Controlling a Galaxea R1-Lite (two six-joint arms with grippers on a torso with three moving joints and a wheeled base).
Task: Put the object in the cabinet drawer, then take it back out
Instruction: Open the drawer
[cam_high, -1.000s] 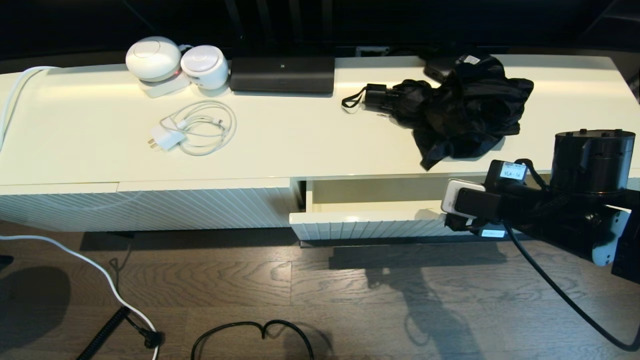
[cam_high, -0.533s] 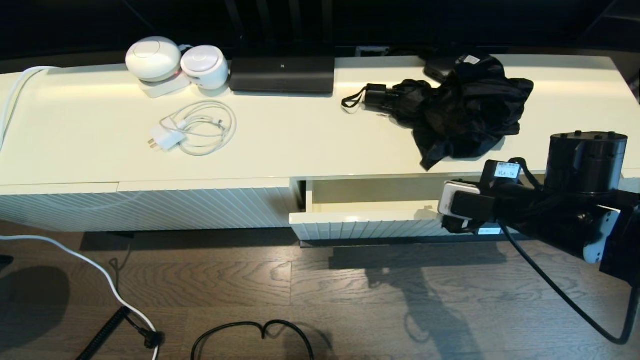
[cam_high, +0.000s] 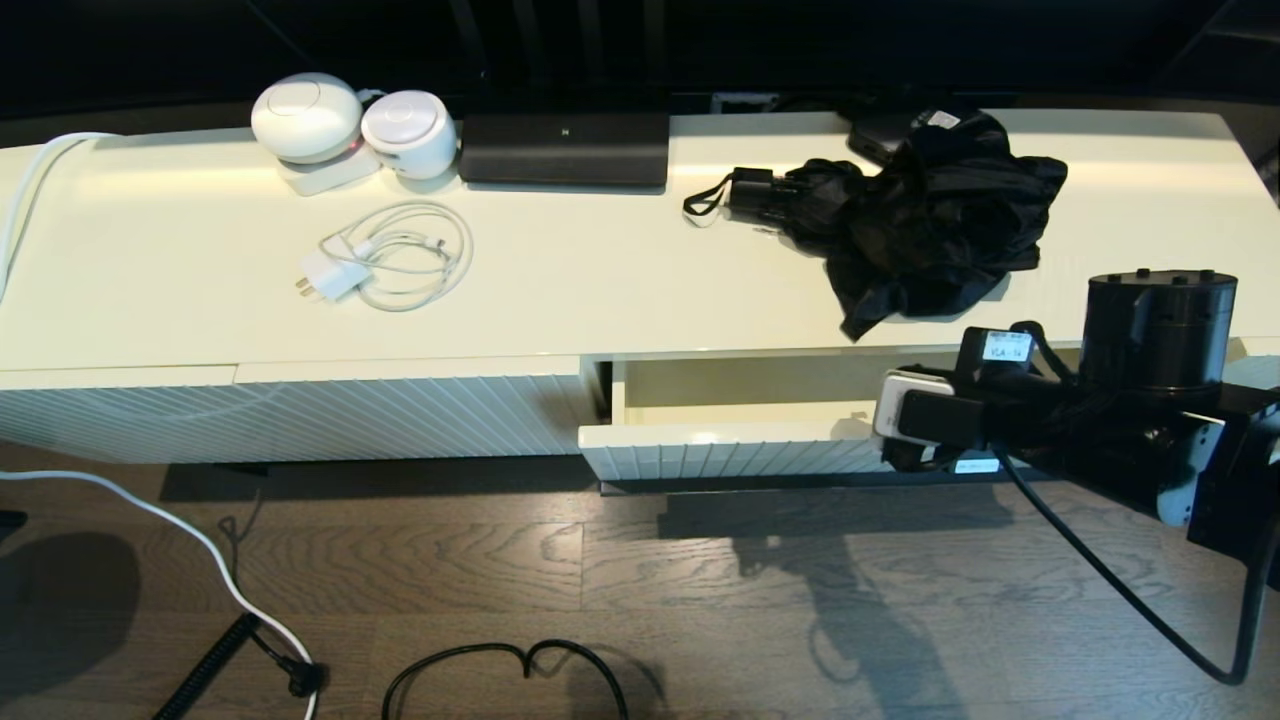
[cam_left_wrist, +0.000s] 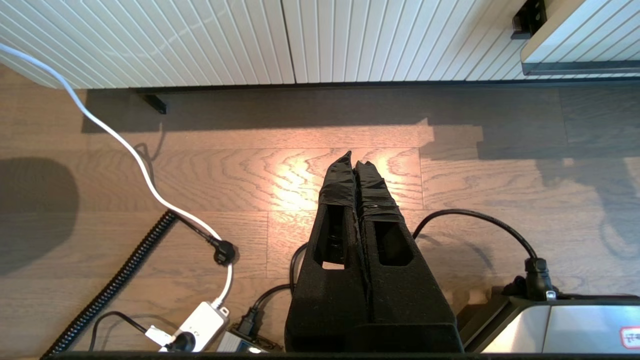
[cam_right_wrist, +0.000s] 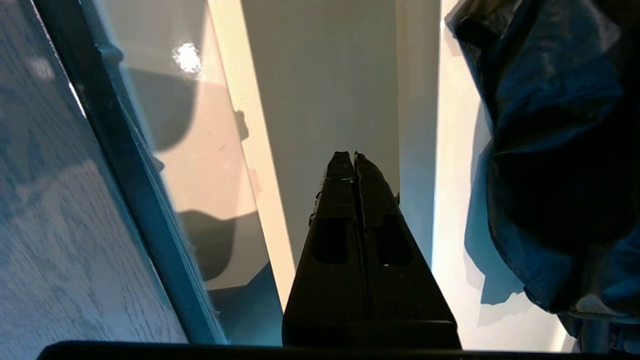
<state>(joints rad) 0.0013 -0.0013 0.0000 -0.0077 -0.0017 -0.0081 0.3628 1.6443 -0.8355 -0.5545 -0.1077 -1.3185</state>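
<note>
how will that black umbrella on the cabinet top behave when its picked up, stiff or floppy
Probably floppy: the umbrella lies unfurled, its fabric in rumpled folds that would likely sag and trail. The short handle looks rigid, likely the firmer grip. It probably won't roll, since the spread cloth lies flat on the cabinet top.

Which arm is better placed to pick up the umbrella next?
Right. The right gripper, shut and empty, sits at the open drawer, just below the umbrella on the cabinet top. The left gripper hangs shut over the floor.
</note>
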